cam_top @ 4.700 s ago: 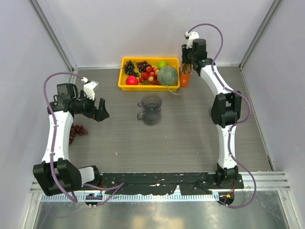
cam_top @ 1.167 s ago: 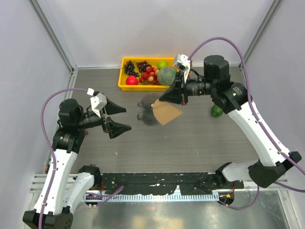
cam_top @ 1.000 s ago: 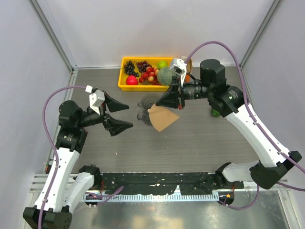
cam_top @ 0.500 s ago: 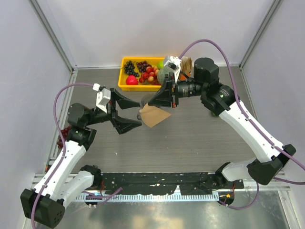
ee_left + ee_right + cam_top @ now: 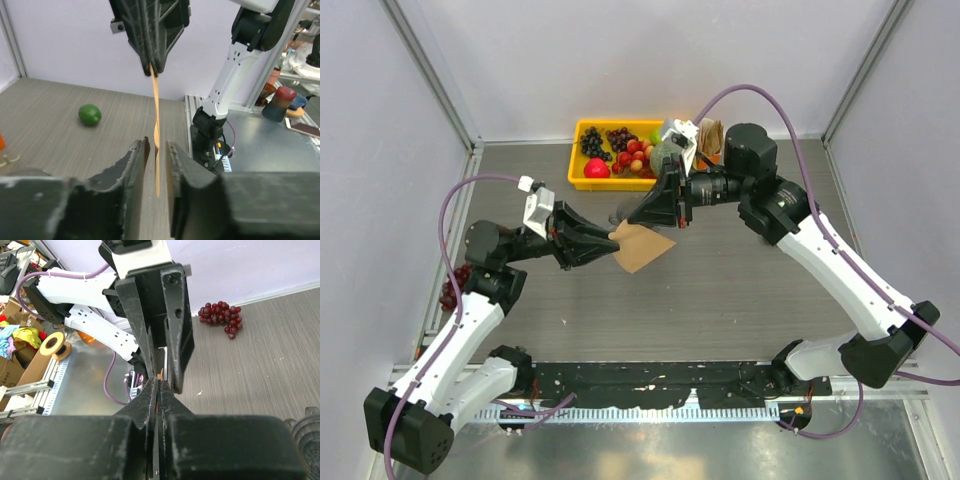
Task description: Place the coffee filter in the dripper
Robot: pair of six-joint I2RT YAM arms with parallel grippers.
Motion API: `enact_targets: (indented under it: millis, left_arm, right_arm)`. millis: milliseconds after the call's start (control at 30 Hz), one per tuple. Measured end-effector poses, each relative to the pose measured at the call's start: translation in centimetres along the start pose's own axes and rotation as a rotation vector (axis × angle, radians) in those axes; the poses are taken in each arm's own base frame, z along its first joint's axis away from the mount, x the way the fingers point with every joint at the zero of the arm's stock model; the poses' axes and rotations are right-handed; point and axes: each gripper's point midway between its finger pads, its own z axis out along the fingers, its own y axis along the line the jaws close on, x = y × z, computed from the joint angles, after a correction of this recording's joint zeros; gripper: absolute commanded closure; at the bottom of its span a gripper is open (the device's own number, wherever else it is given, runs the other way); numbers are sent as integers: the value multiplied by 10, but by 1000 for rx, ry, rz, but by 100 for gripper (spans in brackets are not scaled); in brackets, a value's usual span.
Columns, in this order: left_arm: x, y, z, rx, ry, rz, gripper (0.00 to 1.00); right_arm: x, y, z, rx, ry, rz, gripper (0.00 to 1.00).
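Note:
The coffee filter [image 5: 645, 250], a flat tan paper fan, hangs in the air above the table with its top corner pinched in my right gripper [image 5: 638, 219], which is shut on it. My left gripper [image 5: 613, 240] reaches in from the left at the filter's near corner. In the left wrist view the filter [image 5: 155, 115] shows edge-on between the left gripper's [image 5: 156, 145] pads, with a thin gap on each side. The right wrist view has my right gripper [image 5: 158, 382] pressed together on the paper edge. Behind the grippers the dripper [image 5: 619, 213] is mostly hidden; its ribbed rim [image 5: 306, 427] shows at the lower right.
A yellow tray [image 5: 578, 160] of fruit with a green melon [image 5: 665, 152] stands at the back, and a bundle of brown papers [image 5: 710, 133] is beside it. Red grapes [image 5: 453, 288] lie at the left edge. A green lime [image 5: 90, 114] lies on the table.
My left gripper has moved right to the filter and its jaws have narrowed from wide open to a slim gap around the paper. The right gripper has carried the filter up and well toward the front, and somewhat left.

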Motion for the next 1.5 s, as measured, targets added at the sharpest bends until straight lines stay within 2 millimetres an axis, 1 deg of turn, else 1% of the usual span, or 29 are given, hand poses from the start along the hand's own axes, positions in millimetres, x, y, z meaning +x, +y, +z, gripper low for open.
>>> enact_targets:
  millis: [67, 167, 233, 267, 333, 367, 400, 433, 467, 500, 600, 700, 733, 800, 867, 900, 933, 967, 1000, 1033, 1067, 1100, 1133, 1233, 1267, 1333, 1500]
  left_arm:
    - [-3, -3, 1, 9, -11, 1, 93]
    - [-6, -6, 1, 22, -15, -1, 100]
    - [-6, -7, 1, 25, -14, -6, 100]
    - [-5, -7, 1, 25, -14, -6, 100]
    - [-5, -7, 1, 25, -13, -9, 100]
    - [-5, -7, 1, 24, -12, -11, 100]
    - [-4, -6, 1, 23, -11, -13, 100]
    - [-4, -6, 1, 22, -9, -18, 100]
    - [-3, -6, 1, 21, -7, -22, 100]
    - [-2, -6, 1, 19, -4, -26, 100]
    - [1, -4, 0, 14, 4, -38, 100]
    - [4, -3, 0, 10, 14, -53, 100]
    - [5, -3, 0, 9, 18, -56, 100]
    - [10, -1, 1, 7, 33, -68, 100]
    - [16, -1, 2, 8, 52, -83, 100]
    - [20, 0, 2, 7, 62, -93, 100]
    - [23, 0, 3, 6, 72, -101, 100]
    - [25, 0, 3, 4, 79, -110, 100]
    - [28, 1, 2, 2, 88, -116, 100]
    - [30, 1, 2, 0, 94, -120, 100]
    - [32, 1, 2, -1, 99, -125, 100]
    - [33, 1, 2, -2, 103, -130, 100]
    - [35, 2, 1, -4, 107, -131, 96]
    - [36, 2, 1, -8, 116, -135, 68]
    - [36, 2, 1, -7, 118, -135, 63]
    - [36, 2, 1, -7, 120, -134, 58]
    - [39, 2, 0, -10, 128, -136, 55]
  right_arm:
    - [5, -2, 0, 4, 7, 9, 95]
    - [11, -6, 1, 13, 16, 16, 95]
    - [12, -8, 0, 25, 17, 11, 95]
    - [12, -8, 0, 31, 17, 8, 89]
    - [12, -8, -2, 39, 15, 3, 89]
    - [12, -7, -3, 43, 14, -5, 82]
    - [12, -6, -4, 46, 13, -12, 71]
    - [11, -5, -5, 49, 11, -19, 33]
    - [11, -5, -6, 54, 10, -22, 21]
    - [12, -4, -7, 59, 10, -20, 11]
    - [14, -3, -10, 67, 12, -43, 11]
    - [20, -5, -11, 73, 26, -49, 19]
    - [23, -6, -11, 74, 36, -45, 21]
    - [31, -9, -10, 77, 56, -37, 27]
    - [39, -11, -5, 71, 78, -34, 41]
    - [44, -11, -2, 65, 90, -32, 44]
    - [48, -11, 2, 58, 102, -31, 54]
    - [52, -12, 5, 54, 115, -25, 58]
    - [55, -12, 7, 51, 124, -23, 67]
    - [59, -13, 10, 49, 135, -20, 74]
    - [62, -14, 11, 49, 142, -24, 86]
    - [64, -14, 13, 48, 150, -25, 92]
    - [66, -15, 14, 49, 156, -30, 95]
    - [68, -16, 14, 54, 162, -41, 95]
    - [68, -17, 14, 57, 163, -48, 95]
    - [68, -18, 14, 61, 164, -52, 95]
    - [74, -20, 14, 71, 173, -50, 95]
